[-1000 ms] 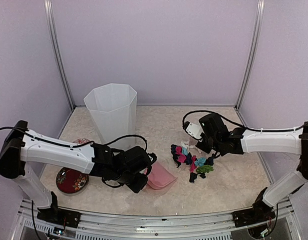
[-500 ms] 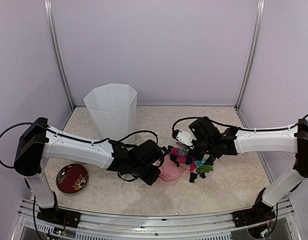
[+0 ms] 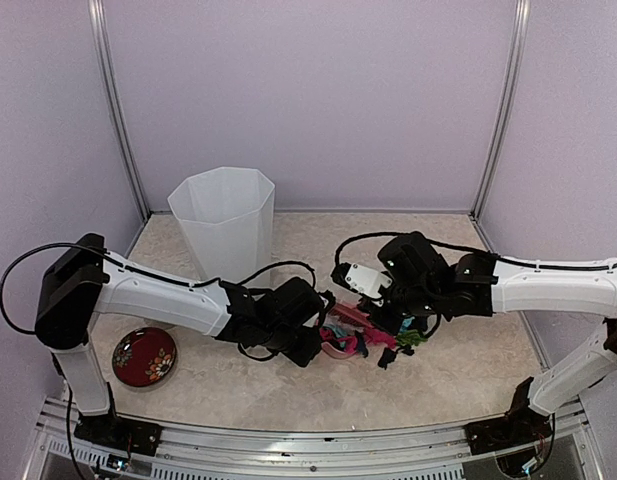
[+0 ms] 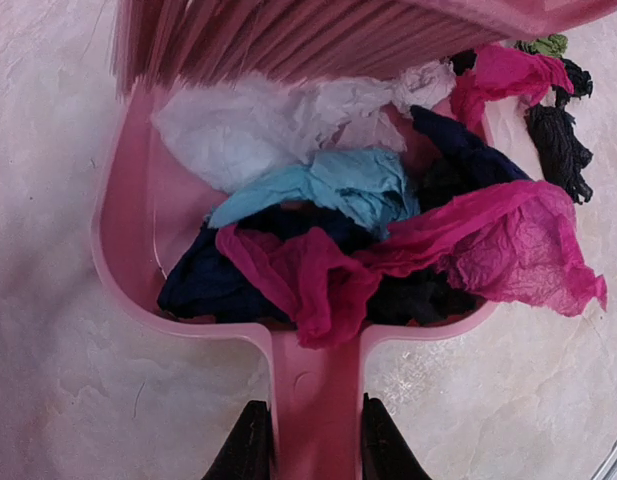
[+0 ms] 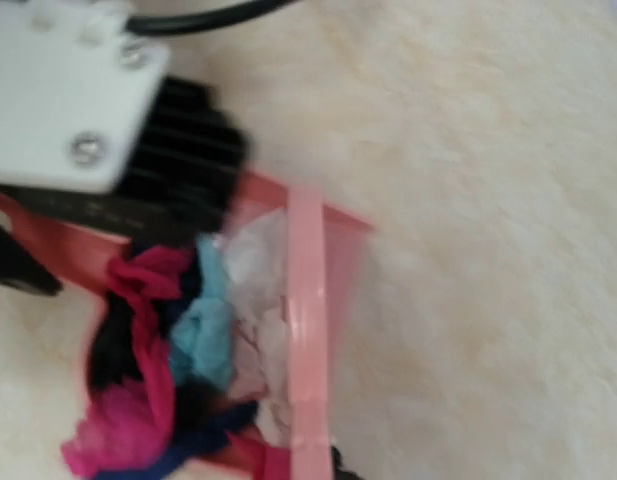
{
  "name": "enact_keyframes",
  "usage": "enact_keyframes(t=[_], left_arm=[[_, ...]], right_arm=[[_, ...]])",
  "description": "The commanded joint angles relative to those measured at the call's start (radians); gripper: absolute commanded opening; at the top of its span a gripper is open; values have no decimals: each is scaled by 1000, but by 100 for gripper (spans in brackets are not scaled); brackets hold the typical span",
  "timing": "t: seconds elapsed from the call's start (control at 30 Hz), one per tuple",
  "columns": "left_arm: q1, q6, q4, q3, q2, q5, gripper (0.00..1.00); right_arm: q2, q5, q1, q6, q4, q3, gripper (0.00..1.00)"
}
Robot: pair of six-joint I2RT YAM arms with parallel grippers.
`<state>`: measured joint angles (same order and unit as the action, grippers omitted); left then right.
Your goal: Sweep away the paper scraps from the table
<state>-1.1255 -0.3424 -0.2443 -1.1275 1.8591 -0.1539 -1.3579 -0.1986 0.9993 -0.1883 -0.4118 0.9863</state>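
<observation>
My left gripper [image 4: 311, 425] is shut on the handle of a pink dustpan [image 4: 118, 270] lying flat on the table [image 3: 458, 375]. Several paper scraps [image 4: 358, 230] in white, teal, navy, black and magenta fill the pan. My right gripper [image 3: 393, 305] is shut on a pink brush [image 5: 306, 330], whose bristles [image 4: 288, 40] stand over the pan's far side against the white scraps. A few black and green scraps [image 3: 408, 340] lie on the table just right of the pan's mouth, and in the left wrist view a black scrap [image 4: 558, 140] lies there too.
A tall white bin [image 3: 225, 230] stands at the back left. A red patterned dish [image 3: 144, 357] sits at the front left beside the left arm's base. Lilac walls and a metal frame edge the table.
The left arm slid the dustpan to the right up to the pile. The right arm brushed leftward, and most of the scraps went from the table into the pan.
</observation>
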Motion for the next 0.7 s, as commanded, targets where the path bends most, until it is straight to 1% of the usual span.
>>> enact_keyframes(t=[0.0, 0.13, 0.23, 0.33, 0.4, 0.53, 0.67], left_arm=[[-17, 12, 34, 54, -13, 8, 0], [-45, 18, 74, 98, -44, 0, 0], [-60, 13, 100, 126, -61, 0, 0], [-72, 4, 94, 139, -69, -2, 0], [-81, -1, 89, 148, -72, 1, 0], [-105, -4, 71, 142, -67, 9, 0], [-125, 3, 53, 122, -58, 15, 0]], right_arm=[[111, -179, 8, 82, -91, 33, 0], [207, -412, 7, 98, -93, 6, 0], [254, -519, -4, 131, -115, -10, 0], [260, -555, -41, 185, -164, -28, 0], [246, -553, -70, 225, -194, -46, 0], [158, -549, -120, 332, -284, -20, 0], [64, -532, -126, 437, -327, 0, 0]])
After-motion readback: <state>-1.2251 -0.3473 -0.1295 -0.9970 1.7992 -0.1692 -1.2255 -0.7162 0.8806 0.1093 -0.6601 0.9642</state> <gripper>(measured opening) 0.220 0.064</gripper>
